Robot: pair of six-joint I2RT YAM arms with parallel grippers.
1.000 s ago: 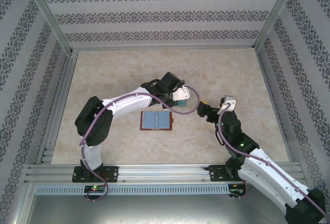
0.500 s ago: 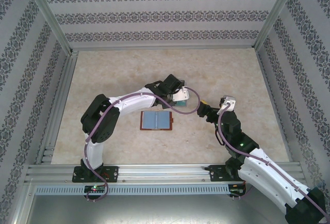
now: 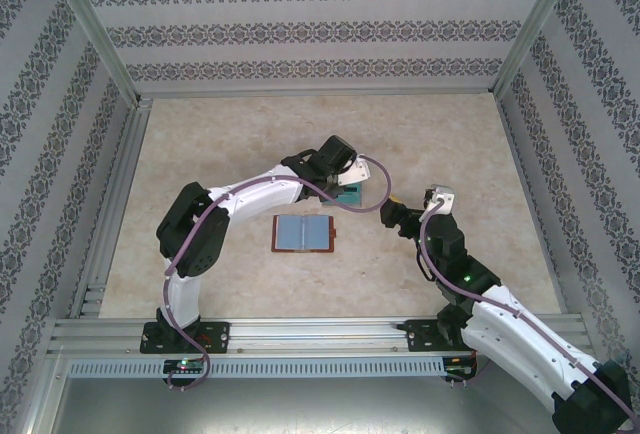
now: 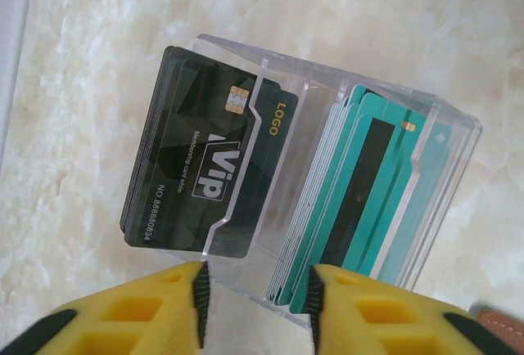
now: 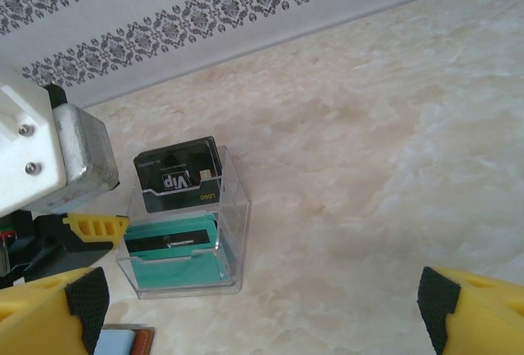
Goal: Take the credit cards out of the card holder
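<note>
Card holder (image 3: 303, 234) lies near left hand (image 3: 347, 191), apart.

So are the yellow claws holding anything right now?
No, nothing is held. The left gripper has its jaws apart above the clear card box, gripping nothing, and the right gripper is wide open and empty.

The top camera sits high above and behind the arm bases and looks down on the whole table (image 3: 200, 134), from far; the left wrist camera looks steeply down past the left gripper (image 4: 258, 289), very near to a clear card box (image 4: 327, 85); the right wrist camera looks forward and down past the right gripper (image 5: 262, 302), from a little farther, toward the back wall (image 5: 164, 3); both wrist views share this box and a corner of the card holder (image 5: 135, 343); the top view contains both too.
</note>
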